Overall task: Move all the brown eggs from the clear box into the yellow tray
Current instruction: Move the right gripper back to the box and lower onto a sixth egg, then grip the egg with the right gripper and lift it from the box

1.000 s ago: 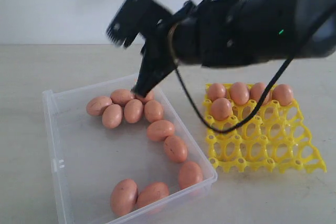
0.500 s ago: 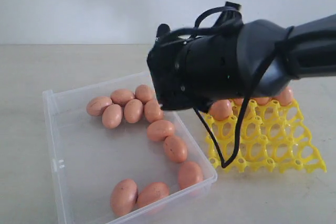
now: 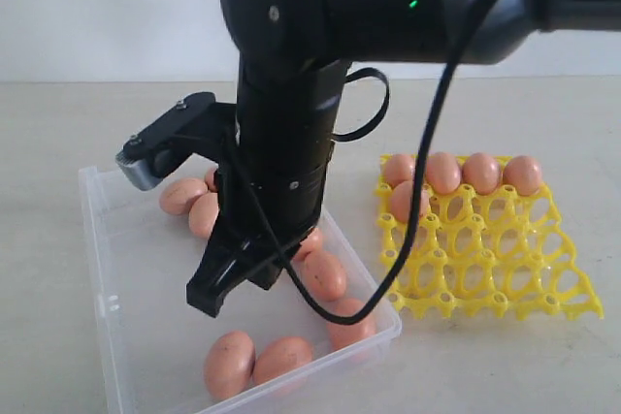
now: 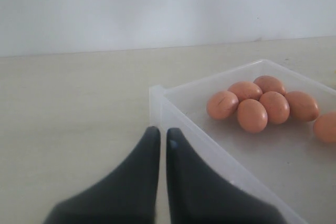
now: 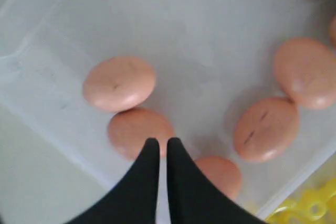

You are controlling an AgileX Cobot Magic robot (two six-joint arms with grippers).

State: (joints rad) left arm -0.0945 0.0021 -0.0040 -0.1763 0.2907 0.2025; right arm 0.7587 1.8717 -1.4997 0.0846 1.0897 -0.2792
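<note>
Several brown eggs (image 3: 229, 364) lie in the clear box (image 3: 97, 239) on the left; the right arm hides some of them. The yellow tray (image 3: 485, 259) on the right carries several eggs (image 3: 443, 172) along its far side. My right gripper (image 3: 207, 298) points down over the box's near middle, shut and holding nothing. In the right wrist view its tips (image 5: 159, 142) hover well above an egg (image 5: 139, 129), with other eggs (image 5: 266, 128) nearby. My left gripper (image 4: 159, 132) is shut and empty, held well above the table, apart from an egg cluster (image 4: 252, 115).
The right arm's thick black body (image 3: 291, 143) and a looping cable (image 3: 320, 307) hang over the box and reach its right wall. The tray's near rows of cups (image 3: 505, 288) hold nothing. Bare beige tabletop (image 3: 485, 366) surrounds both containers.
The right arm has swung from the far egg cluster across the box, and its shut gripper now points down over the near middle. The eggs have not moved.
</note>
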